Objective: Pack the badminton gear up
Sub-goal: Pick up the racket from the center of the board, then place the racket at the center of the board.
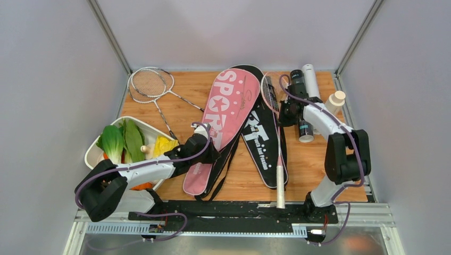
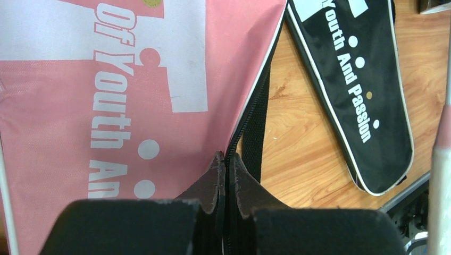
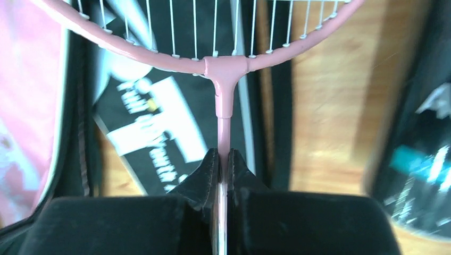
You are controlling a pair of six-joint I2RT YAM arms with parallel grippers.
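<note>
The pink "SPORT" racket bag lies mid-table, partly over the black racket bag. My left gripper sits at the pink bag's right edge, shut on its black zipper seam. A pink racket lies over the black bag, its handle toward the near edge. My right gripper is shut on that racket's thin shaft, just below the pink T-joint. Silver rackets lie at the back left. A white tube and a black tube lie at the back right.
A white tray of vegetables stands at the left, under my left arm. A small white bottle with a tan cap stands near the right wall. Black bag straps trail over the wood between the two bags.
</note>
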